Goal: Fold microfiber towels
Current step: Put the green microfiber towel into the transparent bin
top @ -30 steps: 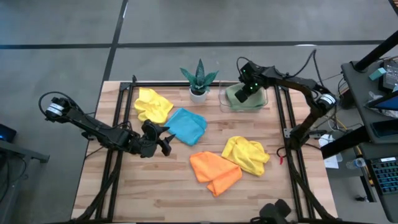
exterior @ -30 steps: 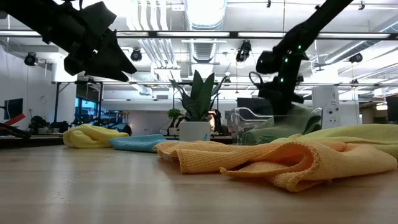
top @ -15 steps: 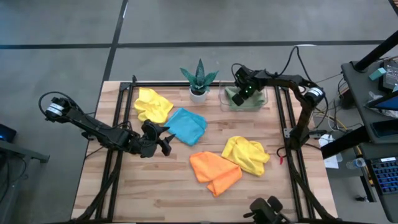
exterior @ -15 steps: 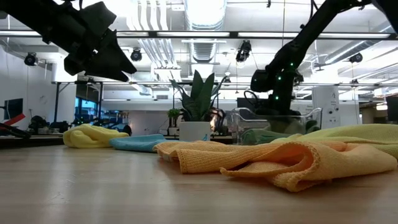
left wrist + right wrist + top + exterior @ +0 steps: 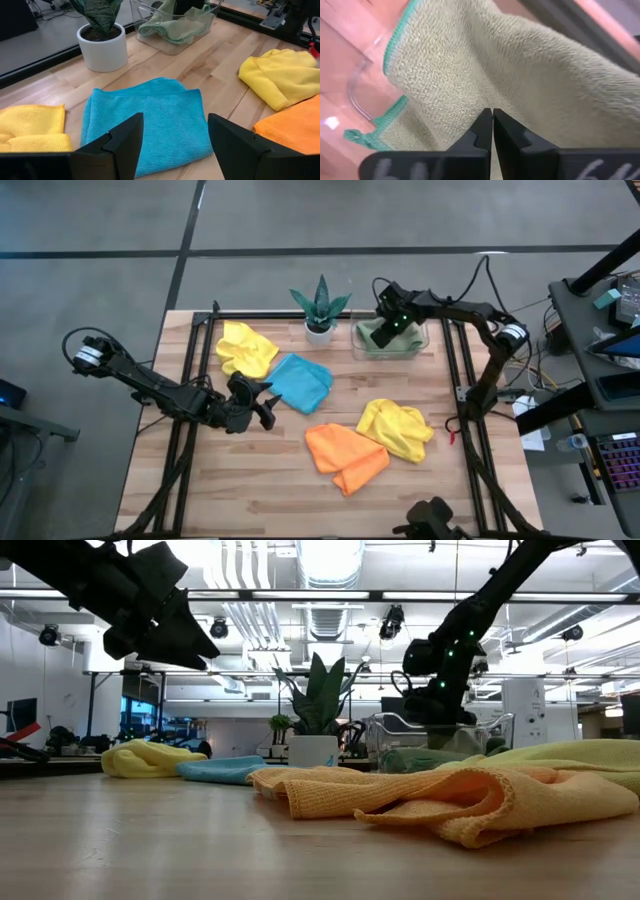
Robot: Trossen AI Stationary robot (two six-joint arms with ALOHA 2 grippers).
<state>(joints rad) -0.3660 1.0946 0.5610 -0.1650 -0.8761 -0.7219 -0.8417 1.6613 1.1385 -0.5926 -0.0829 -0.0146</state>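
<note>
While you look down from above, count five cloths: one yellow cloth point(image 5: 246, 347) near the plant point(image 5: 320, 307), one blue cloth point(image 5: 301, 383) just beside it, a second yellow cloth point(image 5: 396, 427) touching the orange cloth point(image 5: 345, 455) toward the front, and one green cloth point(image 5: 384, 336) in the clear tray point(image 5: 419, 346). There is one tray and one plant. Your right gripper point(image 5: 392, 323) hangs over the tray; your left gripper point(image 5: 266, 406) waits at the near edge of the blue cloth.

At table level, the orange cloth point(image 5: 430, 798) lies in limp, rumpled waves, so expect all of these to be light, soft and floppy, sagging from wherever you pinch.

Through the left wrist camera, the left fingers point(image 5: 125, 143) stand wide apart with nothing between them, framing the blue cloth point(image 5: 145, 122). It lies flattest; I would take it by a corner or hemmed edge.

Through the right wrist camera, the right fingers point(image 5: 481, 135) are pressed together, tips against the green cloth point(image 5: 530, 85); whether any fabric is pinched between them, you cannot tell. Its stitched green edge looks like the firmest place to grip.
</note>
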